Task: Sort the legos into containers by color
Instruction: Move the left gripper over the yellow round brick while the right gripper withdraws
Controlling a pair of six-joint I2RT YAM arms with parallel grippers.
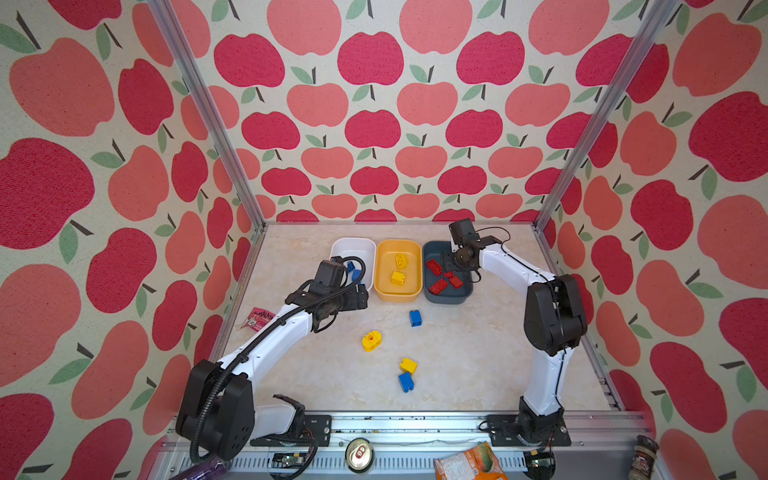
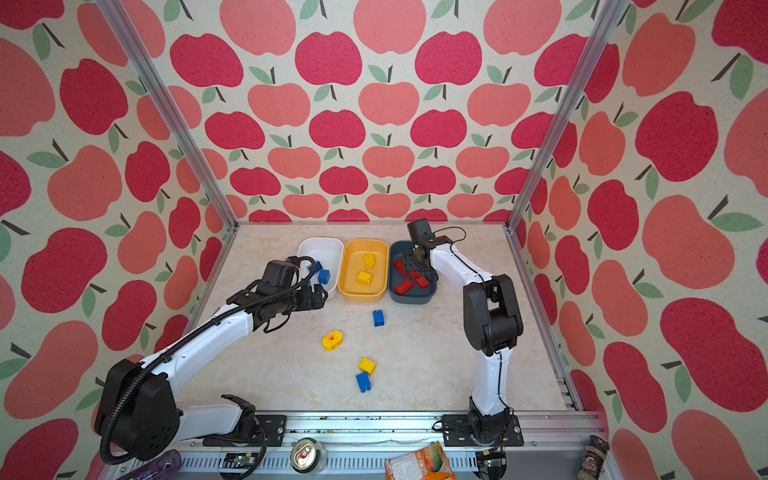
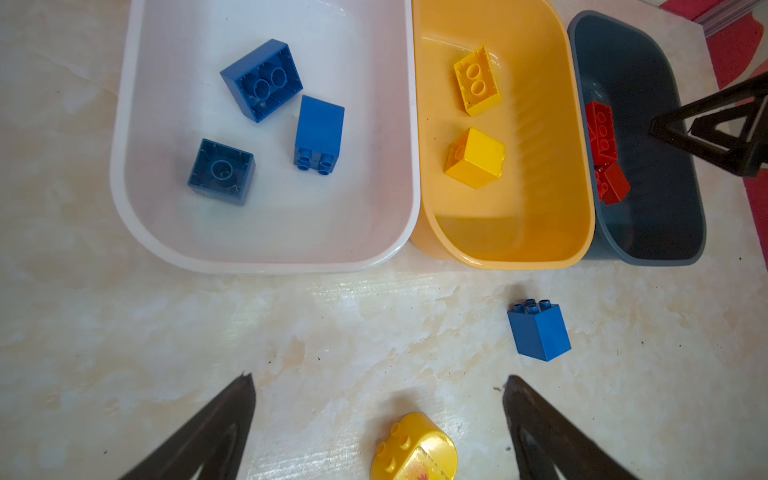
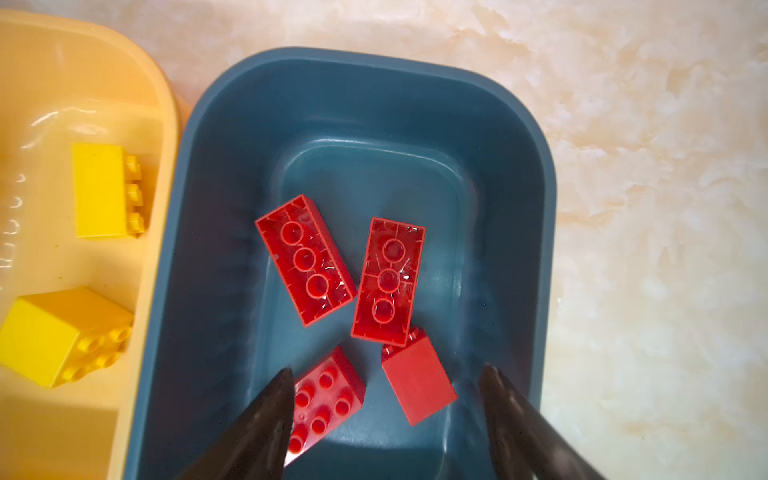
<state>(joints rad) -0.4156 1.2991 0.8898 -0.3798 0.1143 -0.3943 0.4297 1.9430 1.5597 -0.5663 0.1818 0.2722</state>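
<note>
Three containers stand in a row at the back: a white tub with three blue legos, a yellow tub with two yellow legos, and a dark blue tub with several red legos. Loose on the table lie a blue brick, a rounded yellow piece, a yellow brick and another blue brick. My left gripper hovers open and empty in front of the white tub, the rounded yellow piece just below it. My right gripper is open over the dark tub, holding nothing.
A red printed wrapper lies at the table's left edge beside the left arm. On the front rail sit a silver can and an orange packet. Apple-patterned walls close in the back and both sides.
</note>
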